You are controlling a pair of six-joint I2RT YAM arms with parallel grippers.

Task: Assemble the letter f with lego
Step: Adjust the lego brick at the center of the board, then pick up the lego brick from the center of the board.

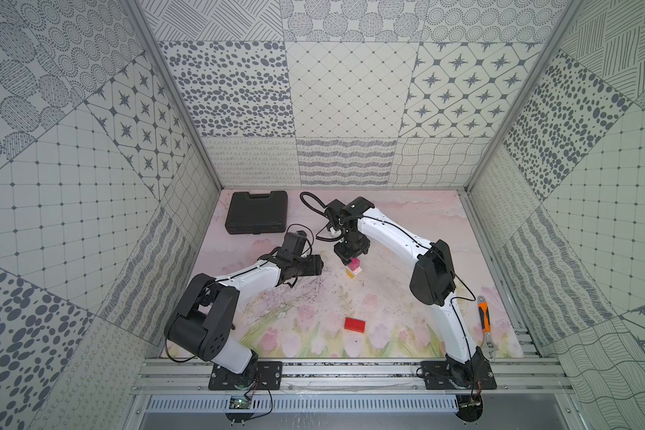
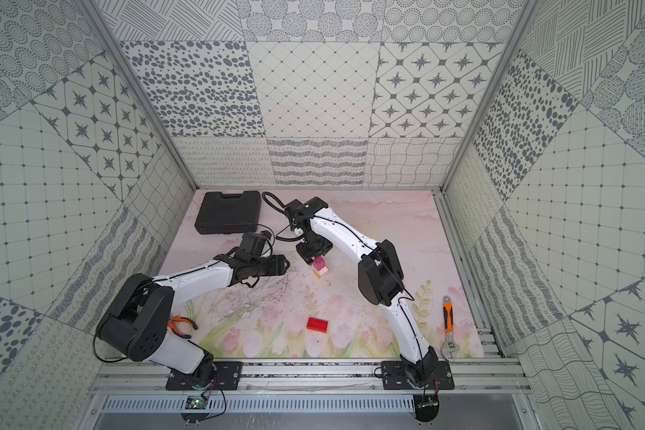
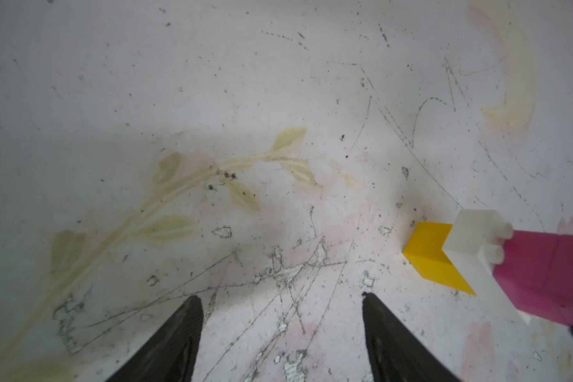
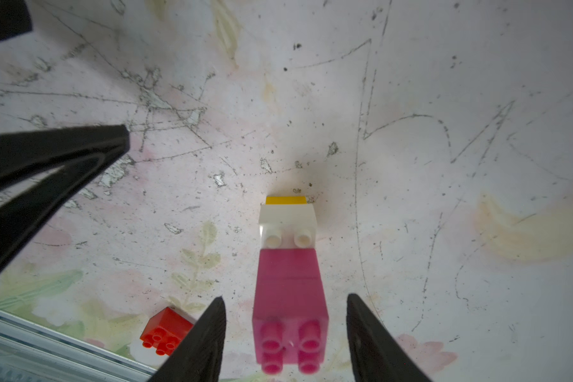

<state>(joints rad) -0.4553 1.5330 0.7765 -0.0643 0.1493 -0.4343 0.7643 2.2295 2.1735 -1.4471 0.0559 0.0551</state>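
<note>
A stack of lego stands on the mat in both top views: a yellow brick point(image 1: 350, 274) at the foot, a white brick point(image 1: 358, 271) across it, and two pink bricks point(image 1: 355, 264) on top. My right gripper point(image 1: 352, 257) hangs just above the stack. In the right wrist view its jaws are open on either side of the top pink brick point(image 4: 290, 287), with a gap on each side. A red brick point(image 1: 354, 324) lies loose near the front. My left gripper point(image 3: 280, 297) is open and empty, left of the stack point(image 3: 470, 238).
A black case point(image 1: 257, 212) lies at the back left. An orange-handled wrench point(image 1: 484, 316) lies by the right edge. Orange pliers point(image 2: 181, 323) sit beside the left arm's base. The metal rail point(image 1: 350, 372) runs along the front.
</note>
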